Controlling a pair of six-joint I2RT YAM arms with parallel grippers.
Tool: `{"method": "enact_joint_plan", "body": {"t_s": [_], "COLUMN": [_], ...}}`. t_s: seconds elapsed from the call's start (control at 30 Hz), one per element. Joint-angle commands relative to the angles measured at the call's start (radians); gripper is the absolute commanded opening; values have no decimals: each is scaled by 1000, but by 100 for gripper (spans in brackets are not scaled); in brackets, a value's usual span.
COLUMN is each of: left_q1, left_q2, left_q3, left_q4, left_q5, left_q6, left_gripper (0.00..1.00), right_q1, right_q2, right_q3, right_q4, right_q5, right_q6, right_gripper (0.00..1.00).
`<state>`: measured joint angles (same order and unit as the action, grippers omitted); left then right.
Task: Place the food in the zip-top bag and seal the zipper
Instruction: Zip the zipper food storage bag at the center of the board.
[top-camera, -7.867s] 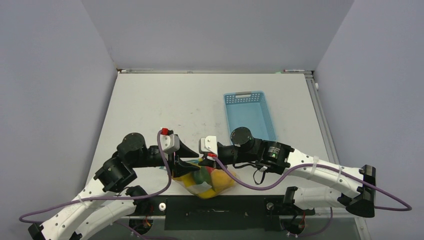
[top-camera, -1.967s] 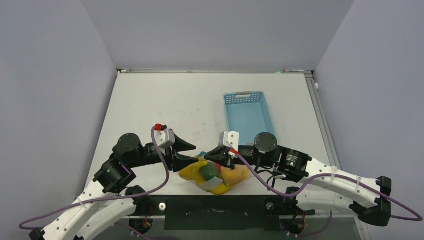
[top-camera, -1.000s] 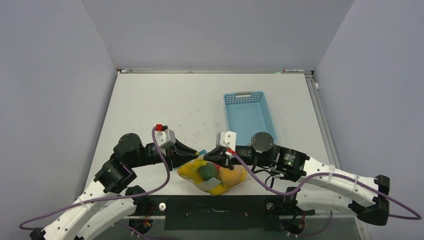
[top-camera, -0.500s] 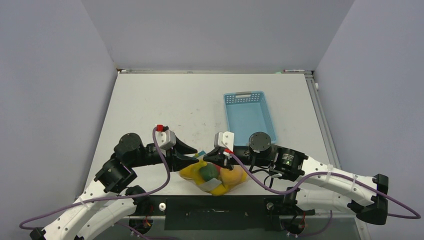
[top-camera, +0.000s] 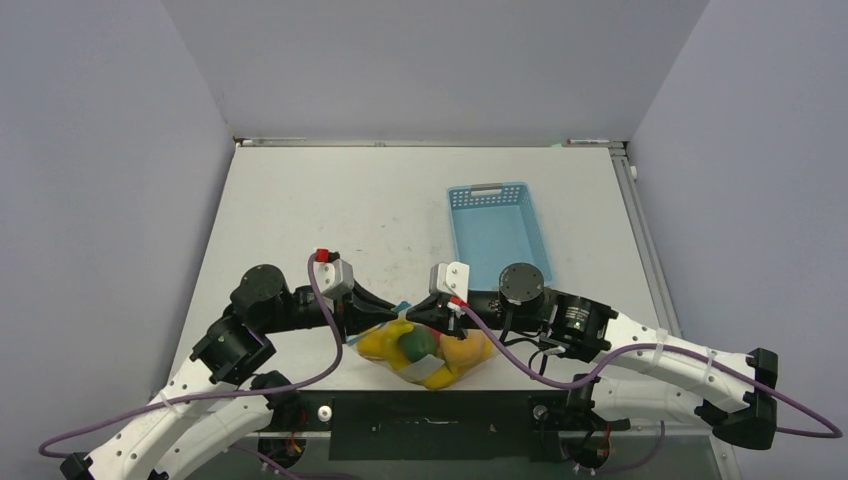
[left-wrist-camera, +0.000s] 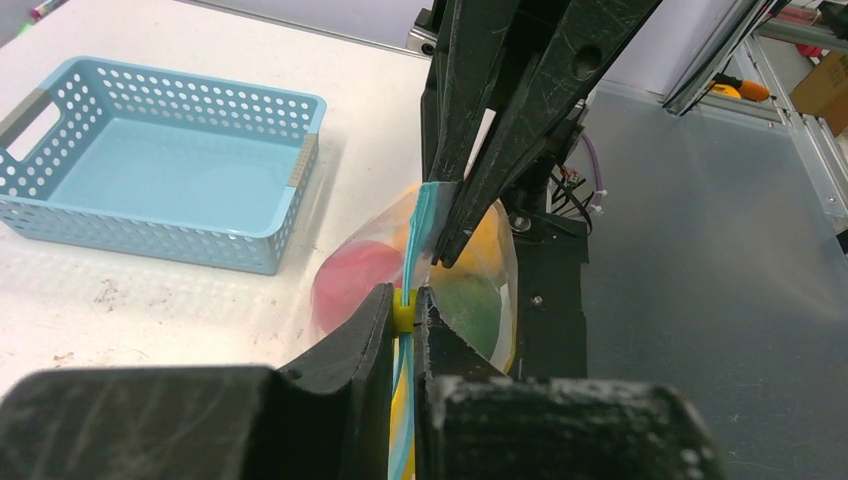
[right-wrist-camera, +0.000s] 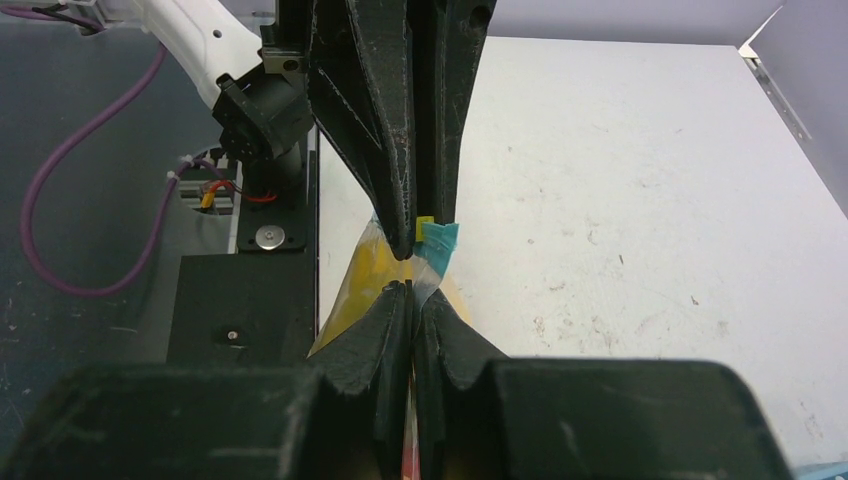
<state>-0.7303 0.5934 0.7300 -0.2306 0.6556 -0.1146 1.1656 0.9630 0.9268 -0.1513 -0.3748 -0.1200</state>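
Note:
The zip-top bag (top-camera: 428, 372) lies near the table's front edge between both arms, holding the food: yellow (top-camera: 375, 340), dark green (top-camera: 410, 345) and orange (top-camera: 462, 352) pieces, with a red one (left-wrist-camera: 355, 275) showing in the left wrist view. Its mouth stands upright. The light-blue zipper (left-wrist-camera: 418, 240) runs between both grippers. My left gripper (left-wrist-camera: 404, 300) is shut on the zipper at its small yellow slider (left-wrist-camera: 403, 318). My right gripper (right-wrist-camera: 412, 290) is shut on the bag's mouth edge a short way along, tip to tip with the left one (top-camera: 393, 316).
A light-blue basket (top-camera: 497, 230) stands at the back right, behind the right arm, with nothing showing inside it. The black base plate (top-camera: 430, 425) runs along the table's near edge just in front of the bag.
Over the last second the left gripper has edged slightly right toward the right gripper. The bag has stayed in place. The right gripper keeps its grip.

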Motion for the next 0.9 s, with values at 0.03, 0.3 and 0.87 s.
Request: {"method": "enact_joint_plan", "body": {"t_s": [0.03,0.3,0.87], "left_q1": [4,3,2], "left_q2": [1,0,6], "left_q3": [14,14,20], "left_q4": [31,31,21], "left_q5": [7,8,49], "left_q6": [12,12,15], "left_gripper": [0,0,0], "right_q1": [-3,-4,-3], "right_q2": [-21,-24,80], "right_q3": [39,35,139], "right_q4": [88,64,-126], "right_q5": [-7,6,-45], "right_q6": [-5,-13,-90], "right_gripper": [5,12,51]}}
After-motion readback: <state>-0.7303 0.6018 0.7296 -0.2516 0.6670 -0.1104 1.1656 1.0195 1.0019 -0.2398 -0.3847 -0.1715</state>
